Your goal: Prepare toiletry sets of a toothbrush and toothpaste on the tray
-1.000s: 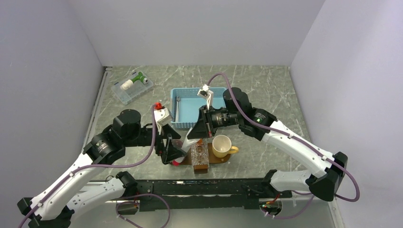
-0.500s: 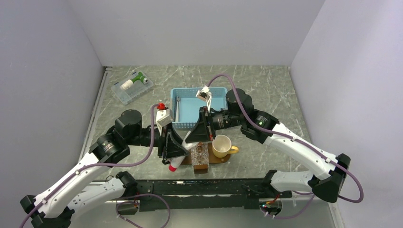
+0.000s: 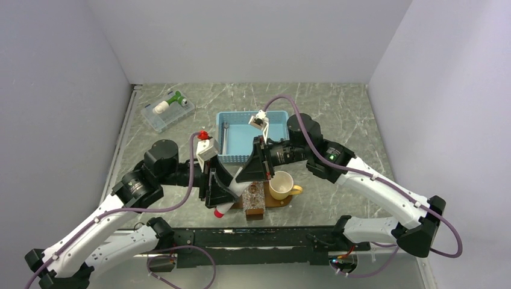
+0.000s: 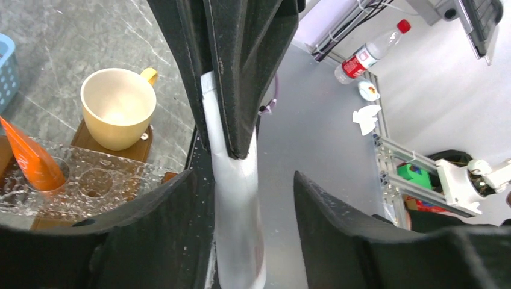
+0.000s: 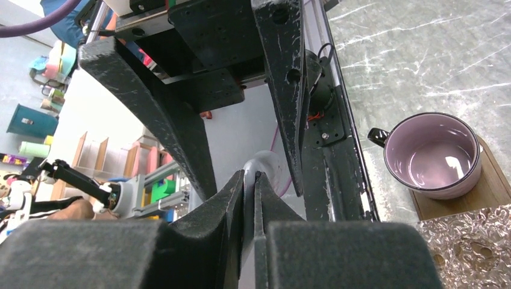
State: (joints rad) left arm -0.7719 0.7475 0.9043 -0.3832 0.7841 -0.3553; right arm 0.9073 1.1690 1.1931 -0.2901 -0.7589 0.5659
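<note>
Top view looks down from behind onto the whole desk (image 3: 337,108); wrist views peer close between their fingers (image 4: 361,241) — the top and left wrist views share the yellow cup (image 3: 281,184).

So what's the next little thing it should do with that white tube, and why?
Probably close the left gripper on the white tube, so that the right can let go. The right gripper is shut on the tube's flat end, while the left fingers stand open on either side of it, so the right one appears to carry it alone.

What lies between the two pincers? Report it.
A white tube, in the left wrist view: the right pincer shut on its flat end, the left pincer open around it.
</note>
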